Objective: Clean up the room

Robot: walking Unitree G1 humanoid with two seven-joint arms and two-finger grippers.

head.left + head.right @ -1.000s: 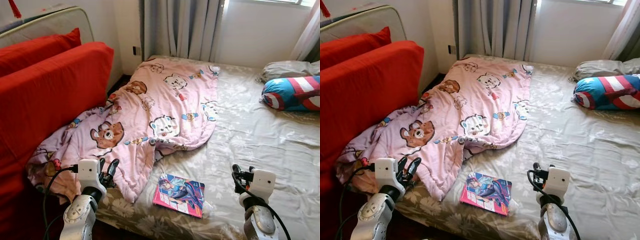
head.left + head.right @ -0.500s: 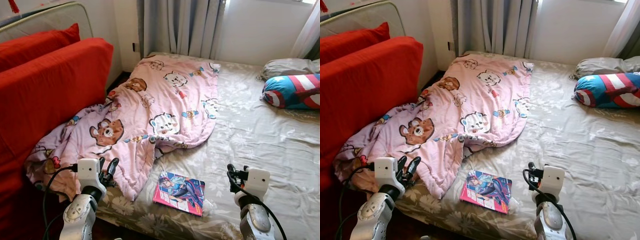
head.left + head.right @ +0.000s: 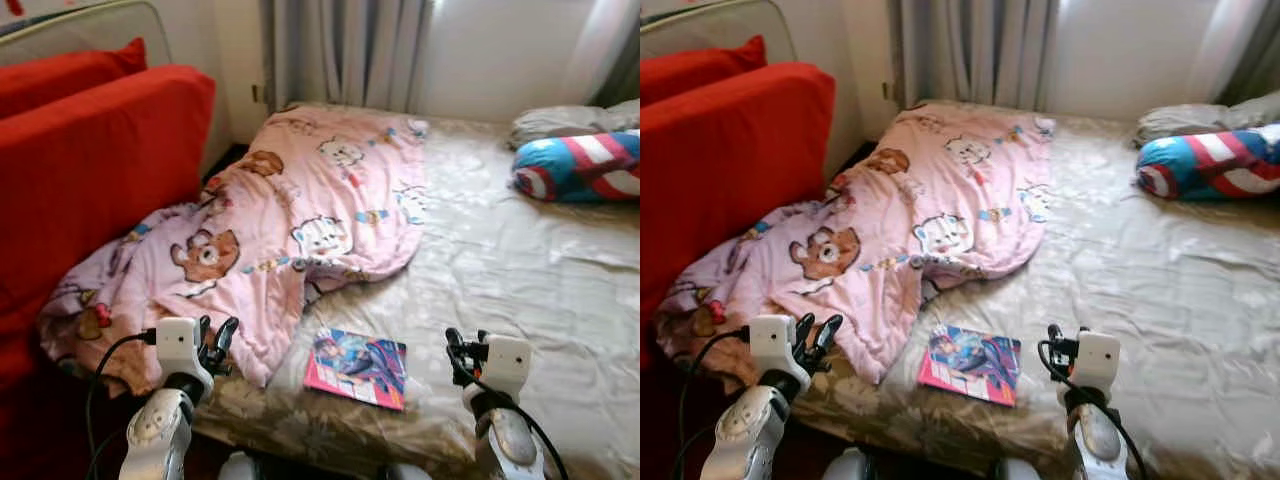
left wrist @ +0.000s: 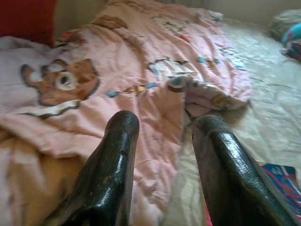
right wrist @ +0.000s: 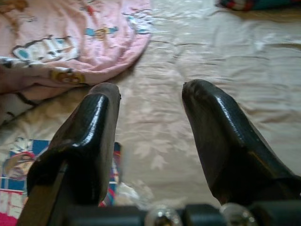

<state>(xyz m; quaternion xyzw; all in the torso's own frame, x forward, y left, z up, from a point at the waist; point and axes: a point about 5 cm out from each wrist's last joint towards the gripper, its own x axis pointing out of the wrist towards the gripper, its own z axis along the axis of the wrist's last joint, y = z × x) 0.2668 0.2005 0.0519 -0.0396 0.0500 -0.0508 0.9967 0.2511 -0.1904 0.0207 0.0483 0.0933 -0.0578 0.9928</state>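
1. A wide bed (image 3: 520, 290) covered in a beige floral sheet lies ahead, with a crumpled pink cartoon-print blanket (image 3: 300, 220) spread over its left half and spilling off the near-left corner
2. A colourful thin comic book (image 3: 358, 366) lies flat on the sheet near the bed's front edge, just beside the blanket's lower fold
3. The left tool (image 3: 217, 340) hovers at the blanket's hanging edge, its black fingers (image 4: 110, 165) spread apart and empty
4. The right tool (image 3: 455, 352) hovers above the sheet to the right of the book, its two fingers (image 5: 221, 136) spread with nothing between them
5. A red cushioned sofa back (image 3: 90, 170) stands against the bed's left side
6. A blue, red and white bolster pillow (image 3: 580, 165) rests at the far right, beside a grey pillow (image 3: 560, 120)
7. Grey curtains (image 3: 340, 50) hang behind the bed
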